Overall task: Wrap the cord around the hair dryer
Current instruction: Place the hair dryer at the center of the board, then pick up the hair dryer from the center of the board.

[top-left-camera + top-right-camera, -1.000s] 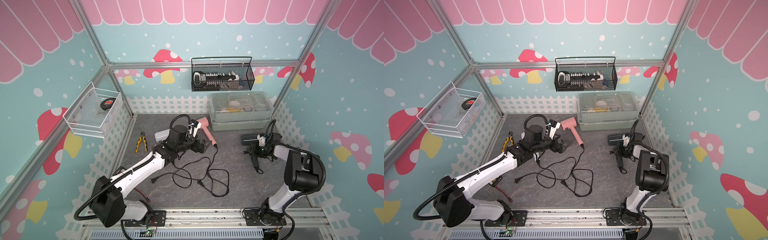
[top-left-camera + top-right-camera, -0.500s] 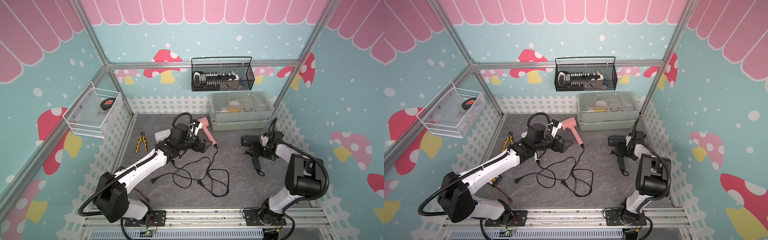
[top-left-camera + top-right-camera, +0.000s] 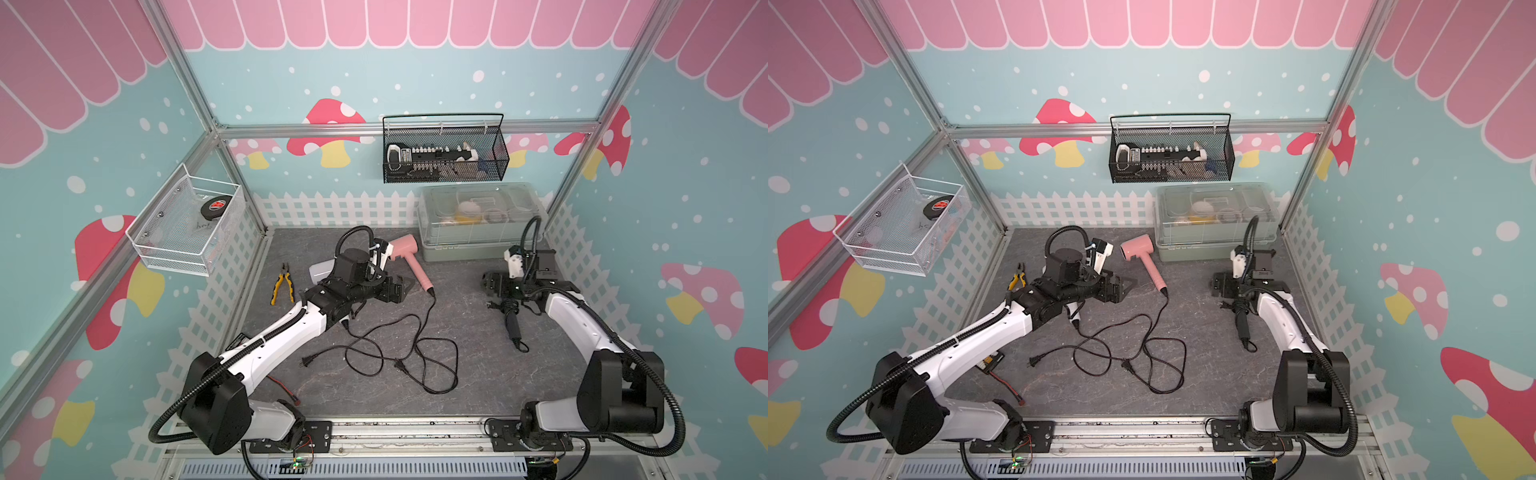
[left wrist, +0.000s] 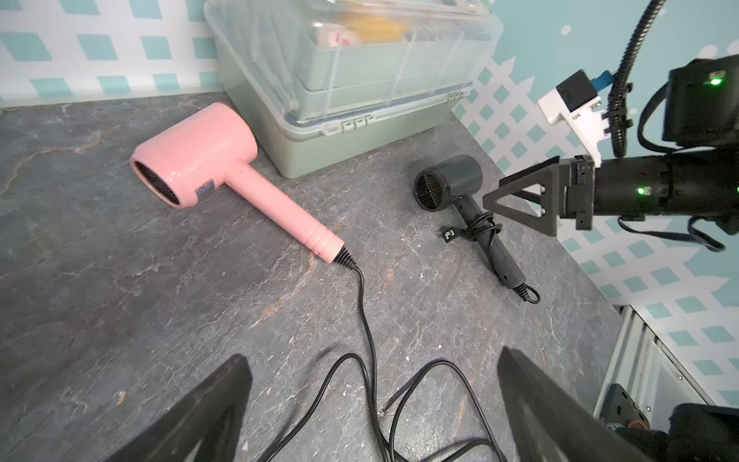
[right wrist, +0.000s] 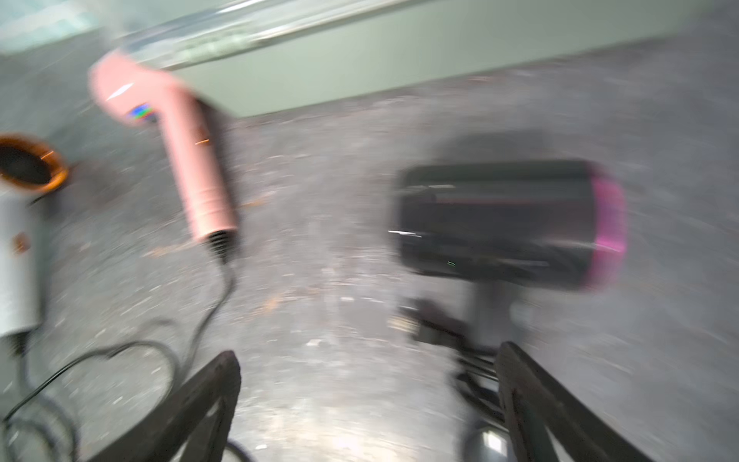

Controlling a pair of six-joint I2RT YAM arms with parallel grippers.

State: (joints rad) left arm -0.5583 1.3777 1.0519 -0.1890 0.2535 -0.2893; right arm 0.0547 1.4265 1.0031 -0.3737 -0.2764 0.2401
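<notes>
**Right gripper letting go while the left one is lining up on the pink dryer**

Since a second ago my right gripper [image 3: 492, 282] has been spreading its jaws. It is now hanging wide and empty just above the black hair dryer [image 4: 452, 182], which is lying far right with its cord already wound on the handle. My left gripper [image 4: 372, 356] has hardly shifted and is also gaping, pinching nothing, with its jaws facing the pink hair dryer [image 3: 405, 249].

That dryer is lying on its side at the far middle of the surface [image 3: 478, 374]. Its head is just beside the green storage box [image 3: 440, 251] and its handle is pointing near and right. Its cord [image 3: 419, 332] is trailing toward me in loose loops and seems to be crossing the cord of a white dryer [image 5: 16, 260], which my left arm is mostly hiding.

I am judging the pink shell to be hard, glossy and head-heavy, so it may be prone to twisting in a pinch. I am favouring the slim handle, gripped across its width. The cord looks thin, limp and a little springy. I am planning to take it close to the ribbed sleeve at the handle's end, so the first turn is sitting tight.
</notes>
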